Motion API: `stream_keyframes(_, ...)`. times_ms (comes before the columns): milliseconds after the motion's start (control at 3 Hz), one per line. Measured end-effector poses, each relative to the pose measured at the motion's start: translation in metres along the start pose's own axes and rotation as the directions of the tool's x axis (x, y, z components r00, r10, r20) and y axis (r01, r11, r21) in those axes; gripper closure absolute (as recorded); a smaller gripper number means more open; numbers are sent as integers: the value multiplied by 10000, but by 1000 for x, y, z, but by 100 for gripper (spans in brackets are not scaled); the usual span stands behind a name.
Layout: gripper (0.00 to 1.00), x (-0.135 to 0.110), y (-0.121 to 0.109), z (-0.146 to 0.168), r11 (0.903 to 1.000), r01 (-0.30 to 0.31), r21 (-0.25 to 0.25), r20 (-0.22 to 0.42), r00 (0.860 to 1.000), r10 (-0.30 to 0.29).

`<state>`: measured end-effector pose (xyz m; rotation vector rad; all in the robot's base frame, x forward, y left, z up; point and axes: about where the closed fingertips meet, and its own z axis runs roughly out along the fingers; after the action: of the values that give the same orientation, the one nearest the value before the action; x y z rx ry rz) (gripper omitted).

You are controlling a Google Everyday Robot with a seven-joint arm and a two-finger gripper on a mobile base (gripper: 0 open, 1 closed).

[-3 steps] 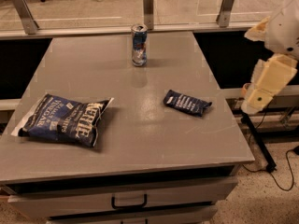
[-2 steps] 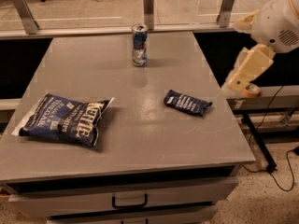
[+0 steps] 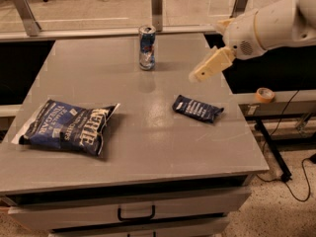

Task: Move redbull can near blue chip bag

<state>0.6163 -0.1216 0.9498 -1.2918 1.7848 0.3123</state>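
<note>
The redbull can [image 3: 146, 47], slim, blue and silver, stands upright at the far middle of the grey table [image 3: 148, 152]. The blue chip bag [image 3: 69, 127], large and puffy with white lettering, lies flat near the table's front left. My gripper [image 3: 201, 73] hangs above the table's right part, on a cream and white arm coming in from the upper right. It is to the right of the can, a little nearer to me, and apart from it. It holds nothing that I can see.
A small flat dark blue packet [image 3: 197, 108] lies on the table right of centre, below the gripper. Metal posts [image 3: 157, 4] and a rail line the far edge. A tape roll [image 3: 265, 94] sits on a ledge at the right. Drawers [image 3: 136, 214] are under the table front.
My arm has swung left from beyond the table's right edge to over the table, closer to the can. The can, the bag and the packet have not moved.
</note>
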Motion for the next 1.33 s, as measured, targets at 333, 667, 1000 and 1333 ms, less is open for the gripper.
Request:
stream_keyframes(333,0,-6,-15,4,9986,-34,535,284,9996,19)
stream_keyframes(667,0,-6,-15,4,9986,-33,533,284,9996,18)
stream_keyframes(1000,0,-18,-19,29,9991,61,420,1099,9939,-107)
stream_keyframes(1333,0,-39,-22,67,9997,211,-75,2062,9783,-191)
